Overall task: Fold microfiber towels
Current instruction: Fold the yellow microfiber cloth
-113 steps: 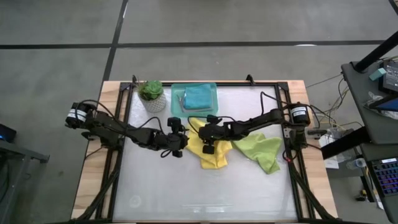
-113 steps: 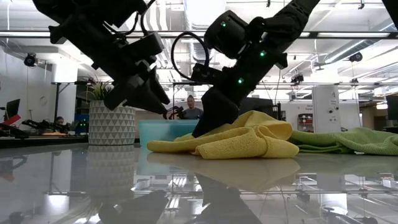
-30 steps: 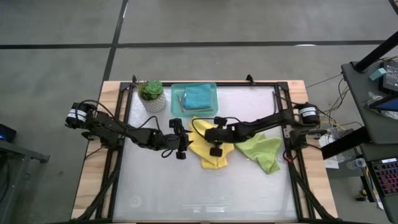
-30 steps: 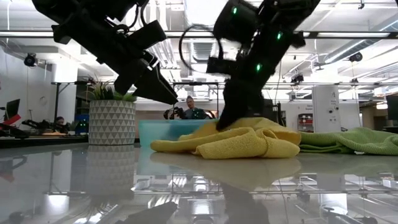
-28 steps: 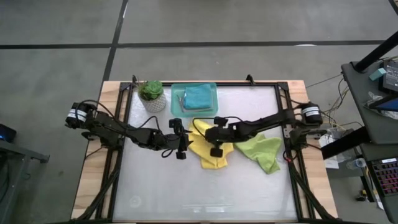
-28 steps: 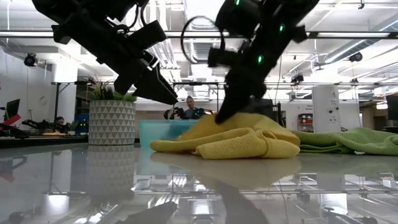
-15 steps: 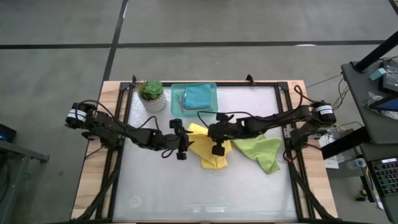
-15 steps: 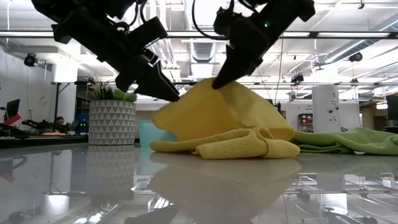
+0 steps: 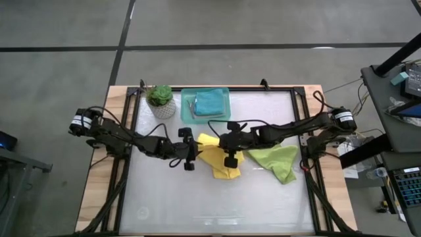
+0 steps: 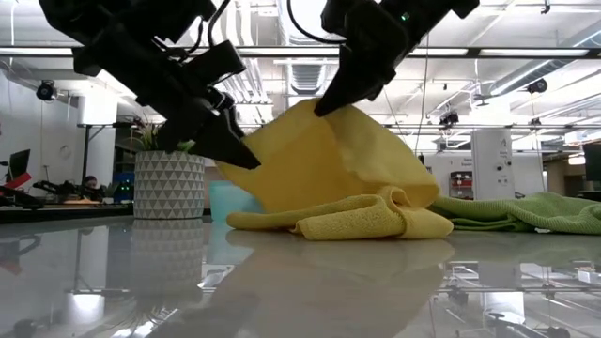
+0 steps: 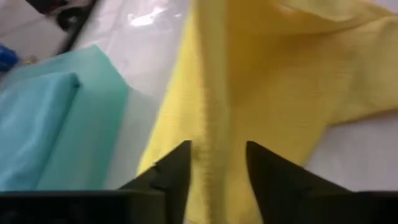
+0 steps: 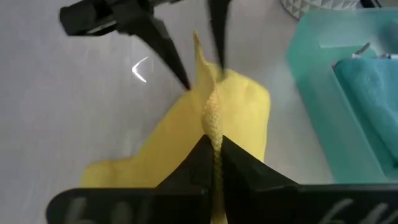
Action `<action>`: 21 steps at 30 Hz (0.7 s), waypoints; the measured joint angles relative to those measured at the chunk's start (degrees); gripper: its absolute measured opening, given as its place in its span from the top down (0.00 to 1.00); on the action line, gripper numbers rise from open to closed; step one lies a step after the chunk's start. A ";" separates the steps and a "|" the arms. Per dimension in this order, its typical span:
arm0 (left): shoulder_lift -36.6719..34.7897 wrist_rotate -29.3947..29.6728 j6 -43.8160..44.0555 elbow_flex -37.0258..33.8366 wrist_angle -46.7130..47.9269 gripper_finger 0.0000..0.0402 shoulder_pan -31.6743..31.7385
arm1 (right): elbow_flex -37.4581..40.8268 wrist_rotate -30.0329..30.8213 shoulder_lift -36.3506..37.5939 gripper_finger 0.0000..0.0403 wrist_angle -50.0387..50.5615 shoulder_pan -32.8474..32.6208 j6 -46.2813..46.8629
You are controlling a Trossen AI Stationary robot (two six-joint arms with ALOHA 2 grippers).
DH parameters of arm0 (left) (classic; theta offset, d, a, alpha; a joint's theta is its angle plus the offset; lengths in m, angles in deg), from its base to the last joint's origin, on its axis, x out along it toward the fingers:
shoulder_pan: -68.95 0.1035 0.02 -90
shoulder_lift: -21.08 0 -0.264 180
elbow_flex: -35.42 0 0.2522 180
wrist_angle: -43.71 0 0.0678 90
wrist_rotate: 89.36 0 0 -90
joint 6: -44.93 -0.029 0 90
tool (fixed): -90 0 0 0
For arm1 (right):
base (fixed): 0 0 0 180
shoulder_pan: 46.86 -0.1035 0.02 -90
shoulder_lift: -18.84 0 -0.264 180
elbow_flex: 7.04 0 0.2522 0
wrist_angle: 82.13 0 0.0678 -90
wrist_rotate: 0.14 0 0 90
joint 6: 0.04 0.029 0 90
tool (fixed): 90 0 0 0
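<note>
A yellow microfiber towel (image 9: pixel 222 163) lies crumpled mid-table, with one part (image 10: pixel 319 160) raised as a slanting sheet. My right gripper (image 10: pixel 324 105) is shut on the top of that sheet. My left gripper (image 10: pixel 246 158) stands open at the sheet's left edge. In its wrist view, one finger (image 11: pixel 176 171) is on each side of a raised yellow ridge (image 11: pixel 214 143). A lime green towel (image 9: pixel 276 161) lies spread to the right. A folded teal towel (image 9: pixel 210 102) rests in the teal tray (image 9: pixel 187 99). My right gripper pinches a narrow upright edge or fold of the yellow towel (image 12: pixel 212 127) between its two shut fingers, coming slanting down from the table's right. The held part is lifted; the sheet hangs slanting below, and the towel's bunched lower part (image 10: pixel 376 221) stays on the table. My left gripper: I cannot tell whether its fingers touch the towel between them.
A potted plant in a white patterned pot (image 9: pixel 160 101) stands at the far left beside the tray. The near half of the glossy table (image 9: pixel 217 204) holds nothing. A person shows in the room behind the table.
My right gripper has risen with the yellow towel's edge. That part has come up off the heap into a slanting sheet, while the bunched lower part has stayed on the table. The sheet's left edge now stands at my left gripper's fingertips.
</note>
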 joint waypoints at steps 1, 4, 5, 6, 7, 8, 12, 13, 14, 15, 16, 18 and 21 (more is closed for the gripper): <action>0.00 -0.59 0.28 -0.17 0.06 0.72 -0.03 | -0.28 -0.01 0.01 0.98 -0.01 -0.04 -0.27; -0.07 -1.20 0.32 -0.28 0.19 0.91 -0.57 | -1.00 0.05 0.01 0.98 0.20 -0.37 -1.15; -0.32 -1.64 0.39 -0.28 0.21 0.96 -0.82 | -1.23 0.05 0.01 0.98 0.21 -0.57 -1.44; -0.53 -1.86 0.47 -0.24 0.21 0.97 -1.13 | -1.50 -0.01 0.01 0.98 0.39 -0.67 -1.70; -0.88 -2.03 0.47 -0.01 0.52 0.98 -1.58 | -1.85 -0.10 0.01 0.98 0.71 -0.93 -1.75; -1.35 -2.11 0.44 0.20 0.60 0.98 -2.13 | -2.13 -0.29 0.01 0.98 0.82 -1.09 -1.88; -5.15 -6.71 0.81 1.38 0.73 1.00 -4.26 | -3.82 -3.37 0.01 0.97 1.94 -1.76 -1.26; -6.37 -8.91 1.77 1.79 1.30 1.00 -4.64 | -4.14 -5.17 0.01 0.96 1.93 -1.84 -1.19; -7.72 -11.30 2.78 2.28 2.49 1.00 -4.99 | -4.45 -6.80 0.01 0.95 1.91 -1.86 -1.09; -8.99 -14.03 4.59 2.88 3.84 1.00 -5.26 | -4.60 -8.37 0.01 0.94 1.74 -1.89 -1.10; -10.14 -16.83 6.73 3.51 4.74 1.00 -5.61 | -4.64 -9.85 0.01 0.92 1.44 -1.97 -1.13; -12.66 -22.75 11.02 4.42 6.47 1.00 -6.45 | -4.56 -12.54 -0.01 0.87 0.66 -1.97 -1.57; -14.94 -27.10 14.30 4.85 5.77 1.00 -8.64 | -3.94 -14.37 -0.62 0.79 -2.30 -1.99 -2.26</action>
